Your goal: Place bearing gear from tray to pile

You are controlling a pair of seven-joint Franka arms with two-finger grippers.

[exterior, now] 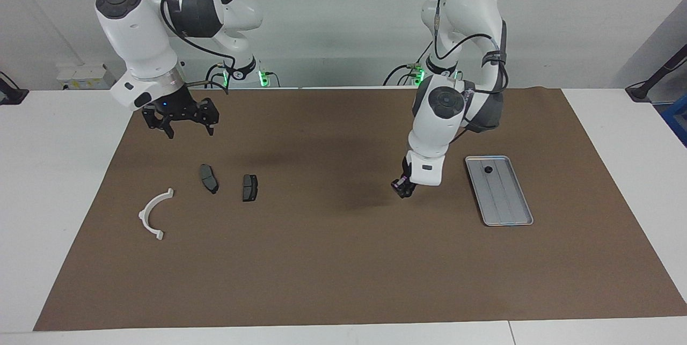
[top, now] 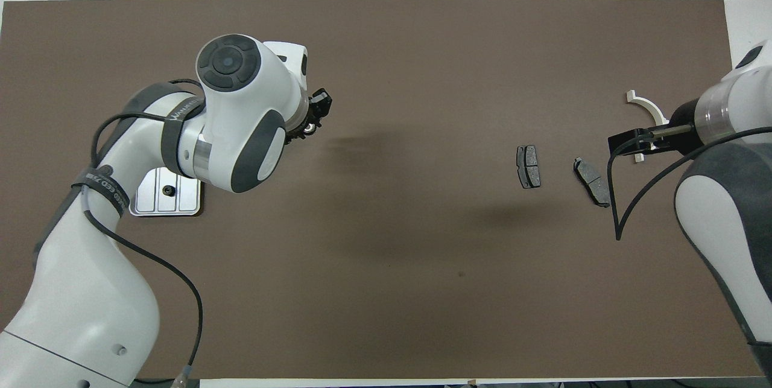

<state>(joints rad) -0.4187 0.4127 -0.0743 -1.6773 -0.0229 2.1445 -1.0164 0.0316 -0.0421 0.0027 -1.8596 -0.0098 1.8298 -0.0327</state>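
Evidently mid-transfer, the left hand (exterior: pixel 401 187), closed on a small toothed bearing gear (top: pixel 310 129), hung over bare brown worktop (exterior: pixel 343 259) between the ridged silver-grey metal tray (exterior: pixel 516 213) and the pile (exterior: pixel 206 195), while the right hand (exterior: pixel 184 126) waited open above that pile.

Tray (exterior: pixel 510 211): shiny ridged metal. Bracket (exterior: pixel 153 213): white smooth plastic. Mat (exterior: pixel 343 259): matt brown, paper-like.

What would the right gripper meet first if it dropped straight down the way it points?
Probably bare brown mat. The open right gripper hangs about as far from the robots as the pad and bracket, though depth is uncertain.
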